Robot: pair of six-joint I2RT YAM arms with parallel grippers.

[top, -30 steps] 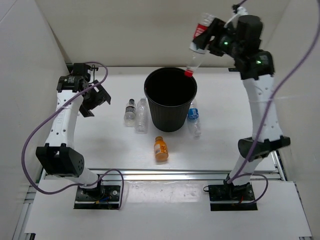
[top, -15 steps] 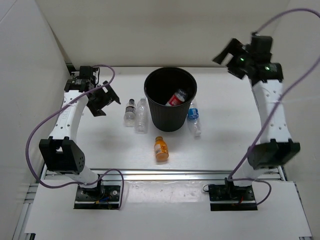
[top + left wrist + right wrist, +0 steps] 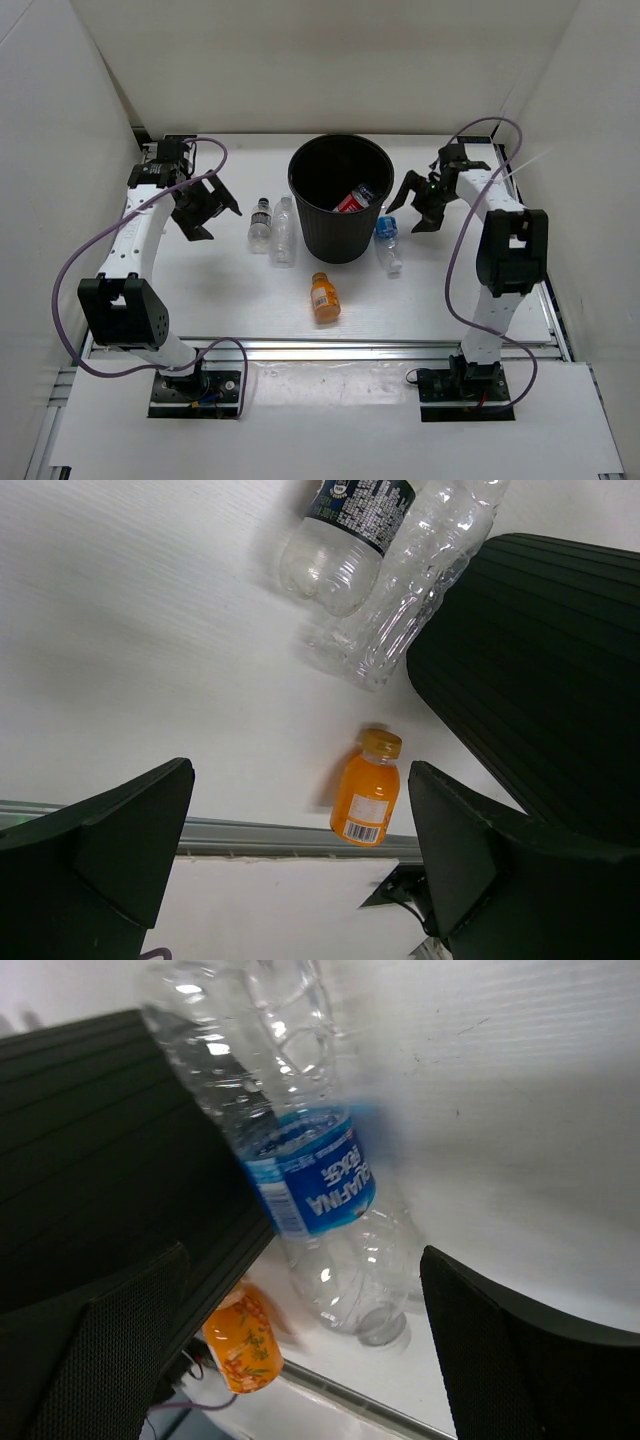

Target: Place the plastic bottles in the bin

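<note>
- One red-labelled bottle (image 3: 352, 199) lies inside the black bin (image 3: 341, 142); four others lie on the bench (image 3: 200, 290), so the job looks about a fifth done.
- The right end effector (image 3: 414, 207) hangs low, jaws spread wide and empty. The blue-labelled bottle (image 3: 387, 238) lies on its side just ahead of its fingertips, close beside the bin's wall.
- The likely next move is to descend, straddle that bottle across its body and close without pushing it against the bin.
- The left end effector (image 3: 211, 213), likewise wide and empty, hovers tilted downward. The black-capped bottle (image 3: 261, 221) and the plain clear bottle (image 3: 284, 231) lie side by side just ahead of it, the orange bottle (image 3: 321, 297) farther off.
- The right arm is folded sharply at the elbow; the left is stretched forward.
</note>
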